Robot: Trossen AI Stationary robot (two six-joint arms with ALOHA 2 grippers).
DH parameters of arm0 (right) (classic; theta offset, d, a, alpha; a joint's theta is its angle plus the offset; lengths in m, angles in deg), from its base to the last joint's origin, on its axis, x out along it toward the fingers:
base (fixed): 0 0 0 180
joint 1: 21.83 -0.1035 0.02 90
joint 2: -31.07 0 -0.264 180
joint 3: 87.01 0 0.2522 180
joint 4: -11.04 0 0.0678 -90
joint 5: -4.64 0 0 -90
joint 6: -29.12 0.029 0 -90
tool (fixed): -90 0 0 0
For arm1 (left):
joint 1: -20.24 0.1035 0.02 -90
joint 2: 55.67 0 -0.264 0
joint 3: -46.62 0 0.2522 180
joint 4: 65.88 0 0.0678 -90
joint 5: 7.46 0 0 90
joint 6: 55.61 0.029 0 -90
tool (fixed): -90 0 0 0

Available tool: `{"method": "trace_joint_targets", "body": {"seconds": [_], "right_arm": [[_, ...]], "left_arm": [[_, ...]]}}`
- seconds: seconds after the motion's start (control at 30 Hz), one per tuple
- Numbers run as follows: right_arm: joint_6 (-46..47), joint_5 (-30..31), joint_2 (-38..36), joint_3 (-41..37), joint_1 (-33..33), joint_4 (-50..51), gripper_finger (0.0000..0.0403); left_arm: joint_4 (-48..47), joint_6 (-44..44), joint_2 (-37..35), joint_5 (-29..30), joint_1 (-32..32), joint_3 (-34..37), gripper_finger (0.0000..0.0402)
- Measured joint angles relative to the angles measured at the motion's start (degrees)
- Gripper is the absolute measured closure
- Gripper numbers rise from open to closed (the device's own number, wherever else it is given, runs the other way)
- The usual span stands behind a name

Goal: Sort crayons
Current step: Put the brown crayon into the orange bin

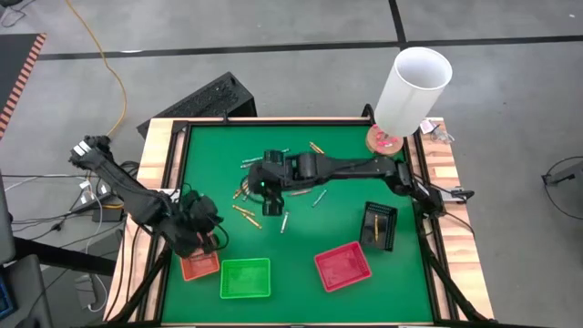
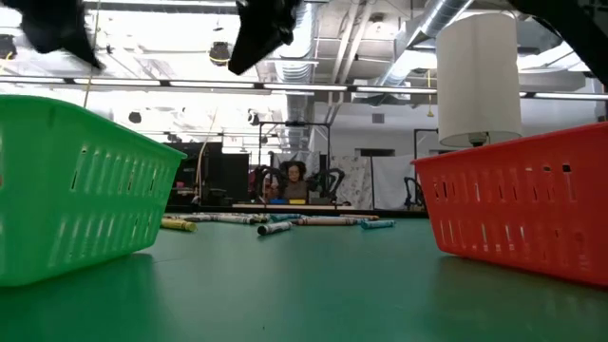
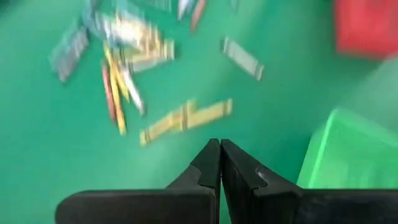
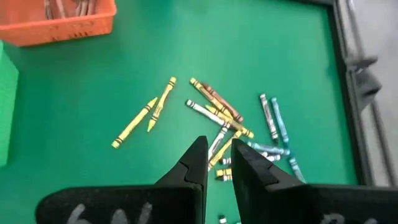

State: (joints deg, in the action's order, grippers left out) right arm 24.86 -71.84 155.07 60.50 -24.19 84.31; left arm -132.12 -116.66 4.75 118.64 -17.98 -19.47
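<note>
- Right gripper (image 4: 216, 163): hangs over the middle of the green table (image 1: 301, 239), above the loose pile of crayons (image 4: 219, 118). Its jaws stand narrow, a slim gap between them, and nothing shows in that gap.
- Left gripper (image 3: 220, 163): jaws fully together, nothing visible between them. In the high view it sits at about 8 o'clock from the table's centre, just beside the orange tray (image 1: 199, 265).
- Crayons: most lie scattered near the table's centre, yellow, grey, blue and brown mixed. Two yellow ones (image 4: 145, 114) lie a little apart from the pile, toward the orange tray.
- Already sorted, by appearance: some sticks lie in the orange tray, and one yellow stick shows in the black tray (image 1: 378, 225) at about 3 o'clock.
- The green tray (image 1: 245, 278) and red tray (image 1: 343, 266), at about 6 o'clock, show nothing I can make out inside.
- Step in hand, in my judgement: the right arm is between picks, choosing a crayon from the pile.
- Next move calls for: jaws wider, set square across a single stick, then lowered onto it. Crossed and touching crayons in the pile risk a double pick; an outlying one looks easier.
</note>
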Motion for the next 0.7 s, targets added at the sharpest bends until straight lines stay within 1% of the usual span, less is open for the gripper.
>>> {"method": "trace_joint_targets", "body": {"seconds": [0.1,0.17,0.23,0.33,0.47,0.63,0.7], "right_arm": [[0.4,0.1,0.0,0.0,1.5,2.3,0.0337],[0.1,0.2,-0.5,0.0,2.5,4.1,0.0337],[0.0,0.3,-1.5,-0.1,3.6,5.5,0.0337],[0.7,0.5,-3.3,0.0,4.9,7.2,0.0337],[1.2,1.2,-4.9,0.0,5.9,10.1,0.0337],[1.3,3.1,-8.3,0.0,6.3,14.0,0.0337],[1.3,3.3,-9.3,0.0,6.3,14.7,0.0337]], "left_arm": [[1.1,5.4,-5.1,5.7,2.4,0.3,0.0401],[1.1,7.7,-8.1,6.9,5.9,2.0,0.0401],[2.1,9.7,-10.3,6.6,10.4,4.4,0.0401],[8.3,14.9,-12.5,2.9,18.0,9.2,0.0401],[17.1,19.6,-12.8,-2.6,27.9,14.6,0.0401],[24.0,26.7,-9.8,-11.8,39.2,17.8,0.0389],[27.1,30.2,-8.0,-13.7,42.3,18.4,0.0375]]}}
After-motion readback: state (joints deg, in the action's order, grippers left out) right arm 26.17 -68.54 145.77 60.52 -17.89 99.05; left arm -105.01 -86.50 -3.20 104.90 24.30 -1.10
